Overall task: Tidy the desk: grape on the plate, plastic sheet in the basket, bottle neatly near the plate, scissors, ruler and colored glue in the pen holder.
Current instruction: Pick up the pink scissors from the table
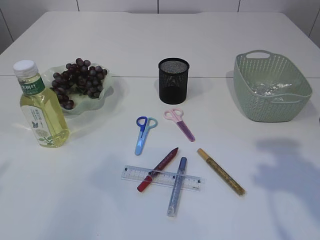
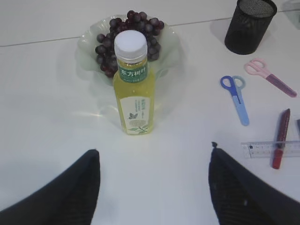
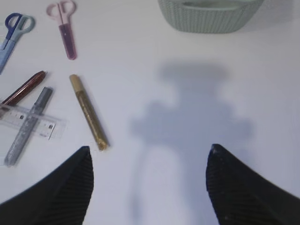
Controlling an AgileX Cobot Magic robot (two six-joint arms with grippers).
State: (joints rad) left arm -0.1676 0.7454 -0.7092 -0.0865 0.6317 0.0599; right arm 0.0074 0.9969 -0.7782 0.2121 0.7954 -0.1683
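A white desk (image 1: 210,45) held everything. At its left rear, a bunch of dark purple grapes (image 1: 77,80) rested on a pale green translucent plate with a wavy rim (image 1: 102,97). Just in front of the plate, at its left, stood an upright clear plastic bottle of yellow liquid with a white cap and green label (image 1: 40,105); whether it touched the plate could not be told.

Near the middle rear stood an upright black mesh cylindrical pen holder (image 1: 173,80). At the right rear sat a light green woven-pattern plastic basket with handles (image 1: 270,102), and a crinkled clear plastic sheet (image 1: 270,89) lay inside it.

In front of the pen holder lay blue-handled scissors in a light blue sheath (image 1: 143,134) and, just to their right, pink-handled scissors in a purple sheath (image 1: 180,123). Nearer the front lay a clear plastic ruler (image 1: 192,182). A red glue pen (image 1: 159,168) and a silver-blue glitter glue pen (image 1: 177,186) lay crosswise under the ruler. A gold glitter glue pen (image 1: 220,171) lay apart to their right.

The left end effector (image 2: 152,187) hovered above the desk in front of the bottle, its dark fingers (image 2: 70,194) spread wide and holding nothing. The right end effector (image 3: 147,187) hovered over bare desk in front of the basket, fingers (image 3: 243,187) likewise spread and empty.
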